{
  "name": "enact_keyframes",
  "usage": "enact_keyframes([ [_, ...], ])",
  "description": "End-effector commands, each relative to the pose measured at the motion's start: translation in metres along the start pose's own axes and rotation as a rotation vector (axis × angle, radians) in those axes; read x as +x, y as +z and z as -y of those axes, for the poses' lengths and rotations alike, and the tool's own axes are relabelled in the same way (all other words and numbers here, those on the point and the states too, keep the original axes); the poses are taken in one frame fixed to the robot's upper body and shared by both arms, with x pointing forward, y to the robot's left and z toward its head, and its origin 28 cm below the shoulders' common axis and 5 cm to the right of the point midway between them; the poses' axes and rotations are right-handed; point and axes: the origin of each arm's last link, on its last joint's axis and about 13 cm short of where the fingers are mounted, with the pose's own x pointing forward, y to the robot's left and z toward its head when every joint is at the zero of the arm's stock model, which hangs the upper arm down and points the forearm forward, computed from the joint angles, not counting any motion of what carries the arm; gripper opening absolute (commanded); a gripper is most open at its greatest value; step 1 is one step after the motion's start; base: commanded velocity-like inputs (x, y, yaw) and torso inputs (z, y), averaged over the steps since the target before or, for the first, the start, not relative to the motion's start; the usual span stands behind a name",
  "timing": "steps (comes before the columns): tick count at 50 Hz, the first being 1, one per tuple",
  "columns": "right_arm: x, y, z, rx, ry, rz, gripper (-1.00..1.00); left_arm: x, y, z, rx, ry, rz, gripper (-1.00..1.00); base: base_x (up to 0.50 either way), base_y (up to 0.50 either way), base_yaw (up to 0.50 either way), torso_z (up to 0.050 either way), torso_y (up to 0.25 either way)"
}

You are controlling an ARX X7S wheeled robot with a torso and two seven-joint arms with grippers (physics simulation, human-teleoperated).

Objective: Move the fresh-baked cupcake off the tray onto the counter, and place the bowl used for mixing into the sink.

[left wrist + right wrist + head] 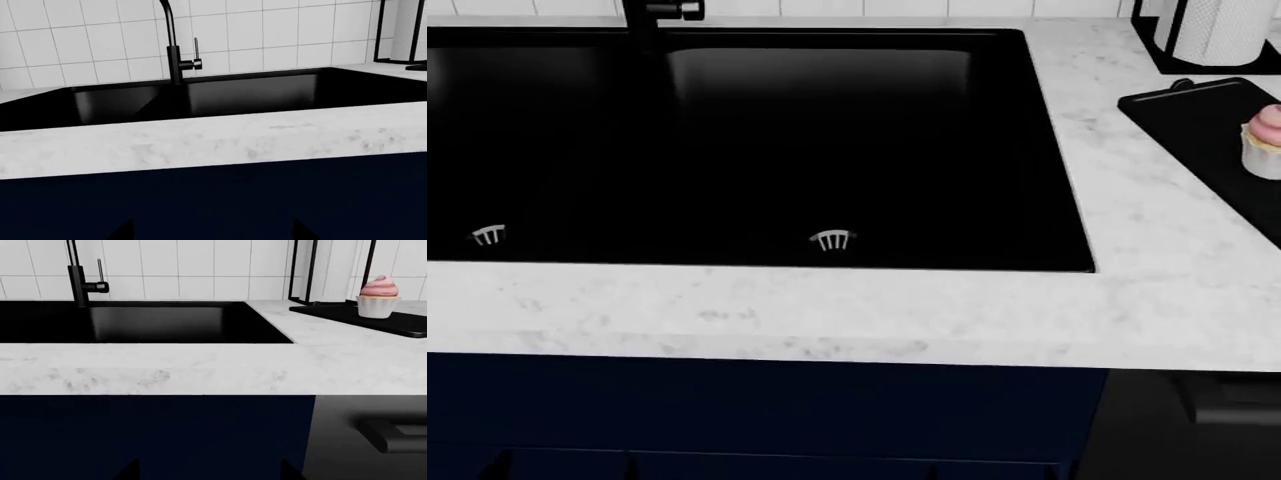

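Observation:
The cupcake [1264, 140] with pink frosting stands on the black tray [1201, 115] at the far right of the white marble counter [827, 310]. Both also show in the right wrist view, the cupcake [377, 296] on the tray [400, 322]. The black double-basin sink [761, 140] fills the middle and is empty. It also shows in the left wrist view [233, 95]. The bowl is out of view. My left gripper [213, 234] and right gripper [210, 472] are open and empty. Both are low in front of the dark blue cabinet, below the counter's edge.
A black faucet [175, 50] stands behind the sink's divider. A paper-towel roll in a black holder [1214, 30] stands behind the tray. A grey appliance front with a dark handle [393, 432] is right of the blue cabinet [761, 410].

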Motion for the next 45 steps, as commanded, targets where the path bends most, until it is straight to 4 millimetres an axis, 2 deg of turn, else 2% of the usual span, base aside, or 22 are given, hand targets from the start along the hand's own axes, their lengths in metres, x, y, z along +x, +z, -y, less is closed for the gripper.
enact_keyframes([
  [1, -0.003, 0.012, 0.000, 0.003, 0.013, 0.018, 1.00, 0.001, 0.008, 0.001, 0.014, -0.002, 0.004, 1.00, 0.00, 0.00, 0.00, 0.000, 0.000],
  [7, 0.001, 0.042, 0.005, 0.020, 0.037, 0.055, 1.00, 0.012, 0.053, -0.008, 0.025, 0.021, 0.078, 1.00, 0.00, 0.00, 0.00, 0.000, 0.000],
  [9, 0.003, 0.064, 0.007, 0.000, 0.036, 0.081, 1.00, 0.019, 0.079, -0.011, 0.034, 0.044, 0.114, 1.00, 0.00, 0.00, 0.00, 0.000, 0.000],
  [15, 0.004, 0.114, 0.010, -0.032, 0.026, 0.138, 1.00, 0.033, 0.134, -0.022, 0.047, 0.103, 0.164, 1.00, 0.00, 0.00, 0.00, 0.000, 0.000],
  [20, 0.016, 0.144, 0.011, -0.047, 0.001, 0.146, 1.00, 0.034, 0.174, -0.022, 0.049, 0.108, 0.200, 1.00, 0.00, 0.00, 0.00, 0.000, 0.000],
  [22, 0.020, 0.167, 0.010, -0.048, 0.007, 0.158, 1.00, 0.029, 0.199, -0.019, 0.081, 0.105, 0.233, 1.00, 0.00, 0.00, 0.00, 0.000, 0.000],
  [25, 0.023, 0.185, 0.008, -0.054, 0.011, 0.166, 1.00, 0.028, 0.218, -0.017, 0.096, 0.114, 0.254, 1.00, 0.00, 0.00, 0.00, 0.000, 0.000],
  [29, 0.032, 0.221, 0.006, -0.036, 0.037, 0.165, 1.00, 0.037, 0.257, -0.016, 0.114, 0.126, 0.240, 1.00, 0.00, 0.00, 0.00, 0.000, 0.000],
  [32, 0.039, 0.233, 0.005, -0.068, 0.011, 0.178, 1.00, 0.046, 0.271, -0.018, 0.110, 0.145, 0.232, 1.00, 0.00, 0.00, 0.00, 0.000, 0.000],
  [33, 0.040, 0.234, 0.005, -0.067, 0.018, 0.185, 1.00, 0.046, 0.271, -0.018, 0.106, 0.140, 0.230, 1.00, 0.00, 0.00, 0.00, 0.000, 0.000],
  [34, 0.045, 0.228, 0.005, -0.090, -0.011, 0.182, 1.00, 0.047, 0.262, -0.017, 0.112, 0.135, 0.219, 1.00, 0.00, 0.00, 0.00, 0.000, 0.000],
  [45, 0.045, 0.228, 0.005, -0.090, -0.011, 0.182, 1.00, 0.047, 0.261, -0.017, 0.112, 0.135, 0.219, 1.00, 0.00, 0.00, 0.00, 0.000, 0.000],
])
